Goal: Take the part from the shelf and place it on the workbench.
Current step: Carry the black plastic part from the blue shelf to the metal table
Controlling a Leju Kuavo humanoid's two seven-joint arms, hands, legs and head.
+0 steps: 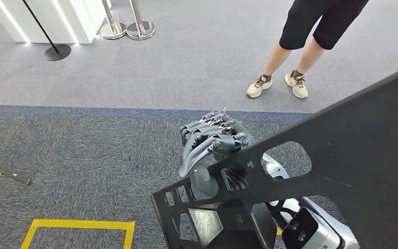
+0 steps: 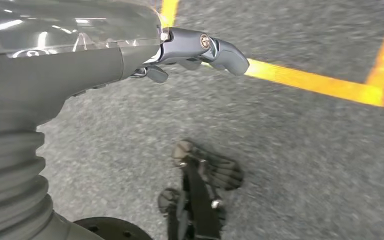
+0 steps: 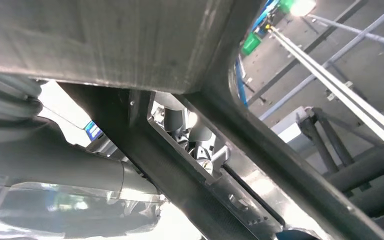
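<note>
head view has the black part [image 1: 352,155], a flat cut-out panel, raised and tilted at the lower right, above grey carpet [image 1: 93,150]. right hand [image 1: 212,142] has its fingers curled over the panel's upper edge, holding it. left hand [image 2: 190,50] hangs over the carpet with nothing in it, fingers bent. a person's legs [image 1: 290,57] stand beyond.
</note>
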